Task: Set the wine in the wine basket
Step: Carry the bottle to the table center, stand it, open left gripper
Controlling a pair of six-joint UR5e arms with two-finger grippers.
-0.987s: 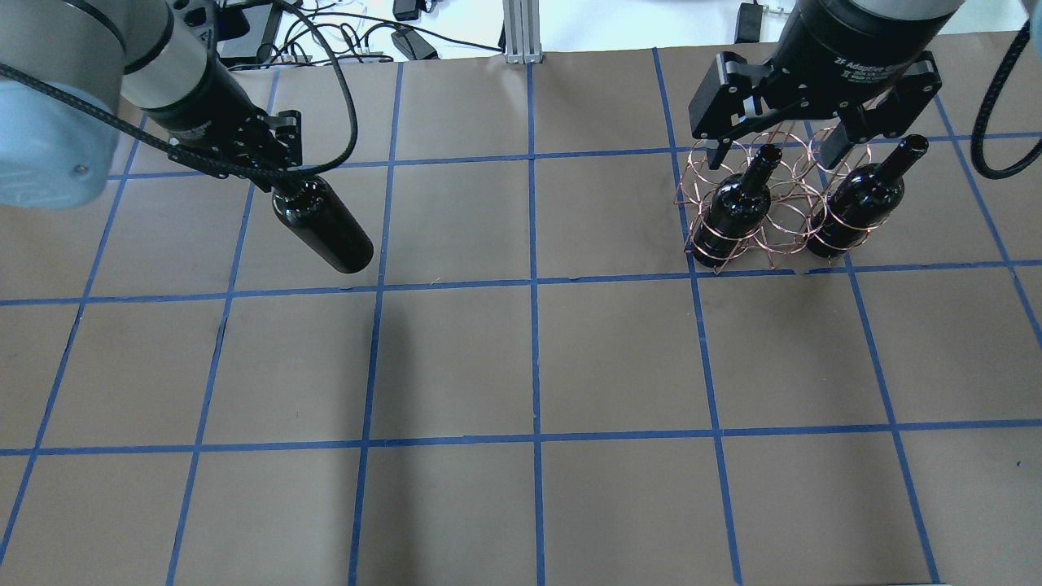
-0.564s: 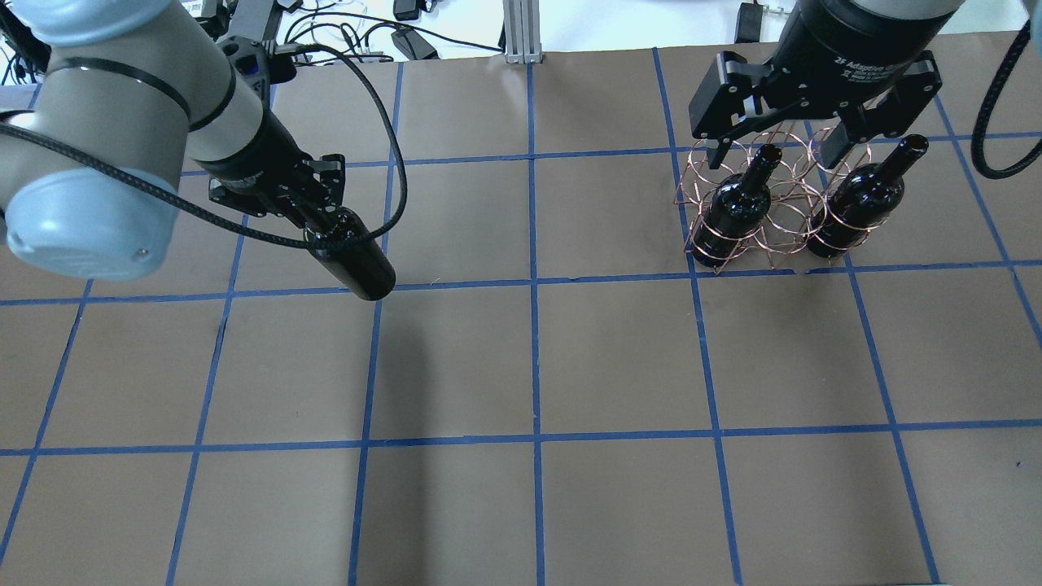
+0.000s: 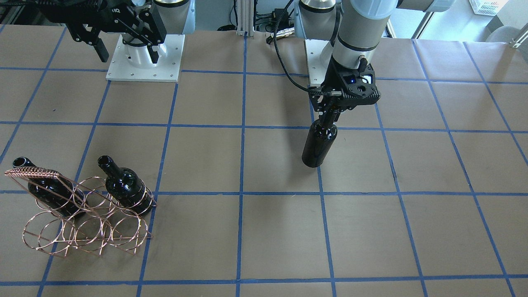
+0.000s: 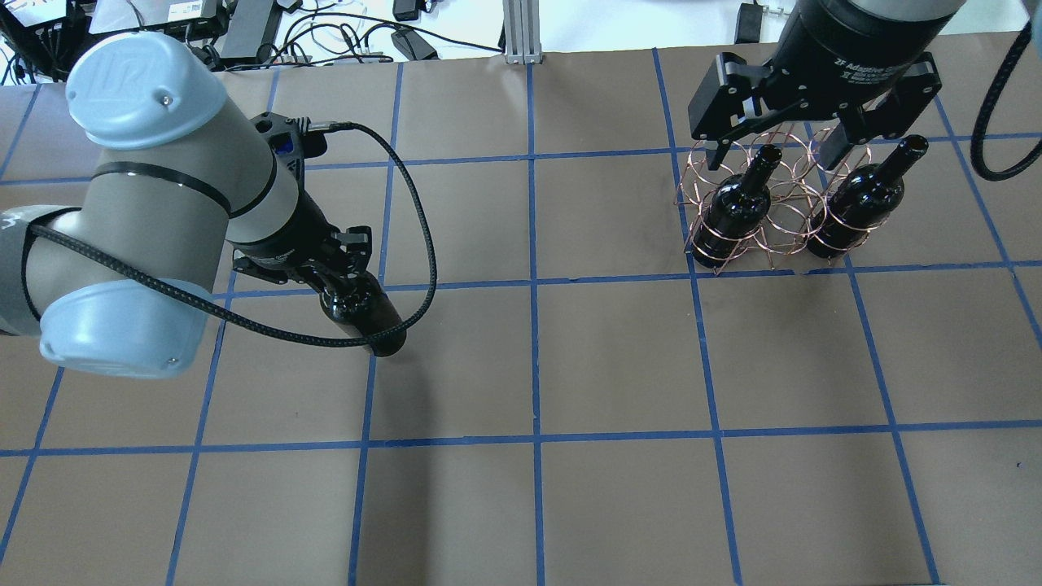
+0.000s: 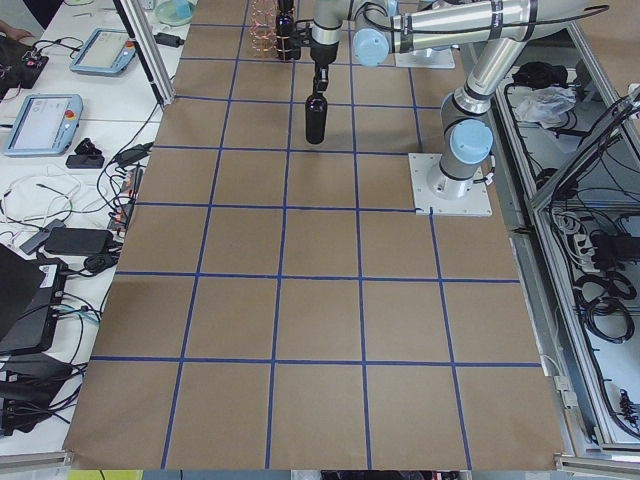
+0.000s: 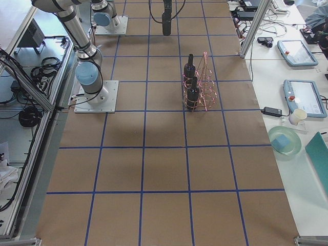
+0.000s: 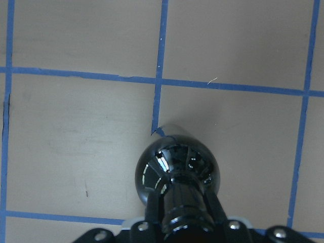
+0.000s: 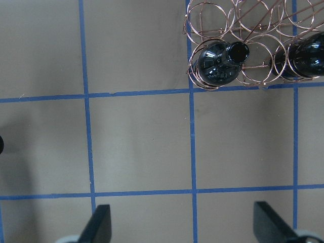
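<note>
The wine (image 4: 364, 316) hangs upright, neck clamped in the left gripper (image 4: 334, 268) so its base can go in first. The wine basket (image 4: 781, 205), holding 2 bottles (image 4: 737, 213), stands well apart at 3 o'clock in the overhead view, the right gripper (image 4: 777, 150) spread open above it.

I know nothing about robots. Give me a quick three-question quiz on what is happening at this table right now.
1. True or false: the left gripper grips a near-black glossy glass wine bottle by its neck.
2. How many such bottles stand in the copper-coloured wire basket? A one, B two, C three.
3. Fill in: the right gripper, holding nothing, is ____ (open or shut).
Key: 1 true. 2 B, the two racked bottles. 3 open.
</note>
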